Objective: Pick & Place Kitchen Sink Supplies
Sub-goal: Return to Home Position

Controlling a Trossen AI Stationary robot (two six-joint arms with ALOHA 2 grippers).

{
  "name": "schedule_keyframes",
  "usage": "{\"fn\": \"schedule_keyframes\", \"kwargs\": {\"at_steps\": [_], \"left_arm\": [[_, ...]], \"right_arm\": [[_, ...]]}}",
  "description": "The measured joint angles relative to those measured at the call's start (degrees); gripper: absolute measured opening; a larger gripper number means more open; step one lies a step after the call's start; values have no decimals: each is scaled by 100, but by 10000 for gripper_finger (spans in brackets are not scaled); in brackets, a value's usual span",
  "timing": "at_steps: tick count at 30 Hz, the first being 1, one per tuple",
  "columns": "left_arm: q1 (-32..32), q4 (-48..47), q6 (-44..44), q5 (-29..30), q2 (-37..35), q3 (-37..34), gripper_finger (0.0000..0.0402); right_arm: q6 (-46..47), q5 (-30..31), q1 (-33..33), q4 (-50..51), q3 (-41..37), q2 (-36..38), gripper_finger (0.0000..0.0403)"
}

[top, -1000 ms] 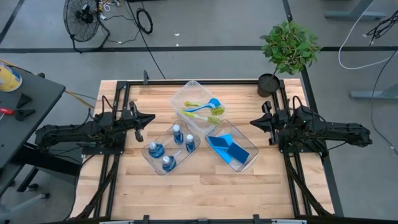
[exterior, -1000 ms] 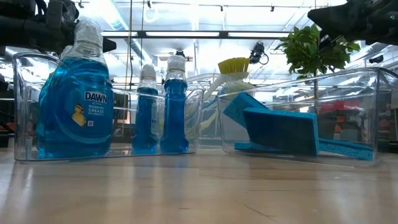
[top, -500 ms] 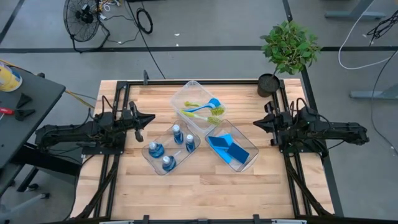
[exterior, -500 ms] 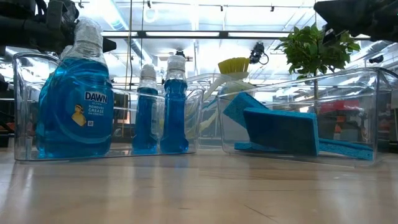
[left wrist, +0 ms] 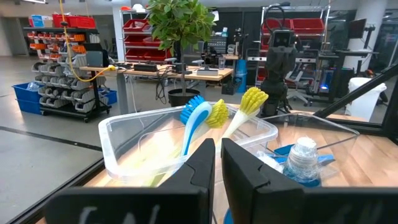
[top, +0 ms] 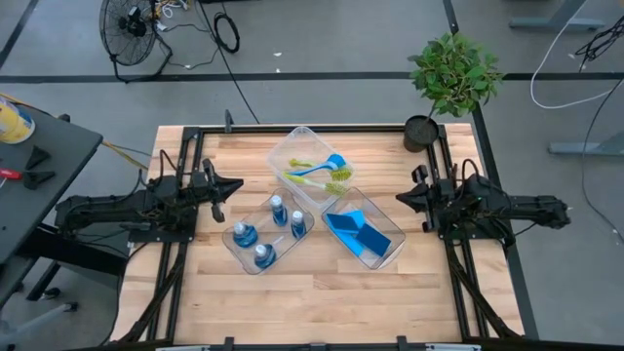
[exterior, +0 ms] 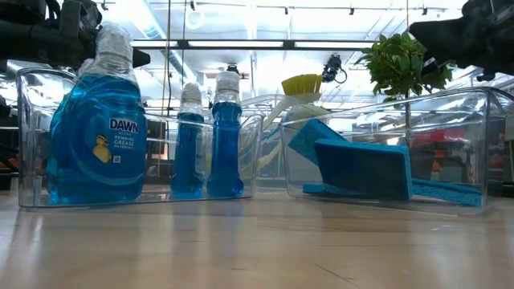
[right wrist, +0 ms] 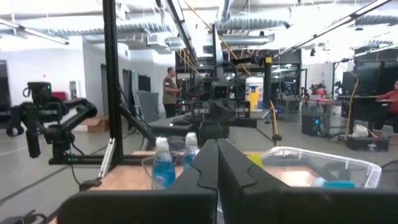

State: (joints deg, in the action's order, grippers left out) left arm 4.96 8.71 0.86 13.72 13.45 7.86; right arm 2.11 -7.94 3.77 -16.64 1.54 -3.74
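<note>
Both arms are held high at opposite sides of the worktop (top: 322,297), so the step in hand reads as the return to home, with the sorting apparently finished; the next move calls for little beyond settling clear of the bins. The left end effector (top: 234,183) has its fingers nearly together, a thin slit between them, gripping nothing. The right end effector (top: 400,198) is pressed closed and also empty. Just ahead of the left end effector, a clear bottle bin (top: 230,251) holds four upright bottles (top: 244,234) of blue liquid. Ahead of the right end effector, the sponge bin (top: 397,244) holds leaning blue sponges (top: 356,232). Between both end effectors, farther back, the brush bin (top: 276,149) holds the blue and yellow-green dish brushes (top: 317,173).
</note>
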Motion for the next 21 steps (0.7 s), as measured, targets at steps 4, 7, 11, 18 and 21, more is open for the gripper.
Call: {"fn": "schedule_keyframes", "kwargs": {"at_steps": [4, 7, 11, 18, 21], "left_arm": [[2, 0, 0, 0, 0, 0, 32], [2, 0, 0, 0, 0, 0, 32], [2, 0, 0, -2, 2, 0, 32], [0, 2, 0, -2, 2, 0, 32], [1, 2, 1, -1, 2, 0, 32]], "right_arm": [[44, 100, -52, 238, -66, 162, 0], [-63, 295, -184, 333, -65, 231, 0], [-251, 514, -424, 669, -64, 338, 0], [-252, 597, -512, 1407, -64, 373, 0], [-258, 575, -509, 1496, -64, 373, 0]]}}
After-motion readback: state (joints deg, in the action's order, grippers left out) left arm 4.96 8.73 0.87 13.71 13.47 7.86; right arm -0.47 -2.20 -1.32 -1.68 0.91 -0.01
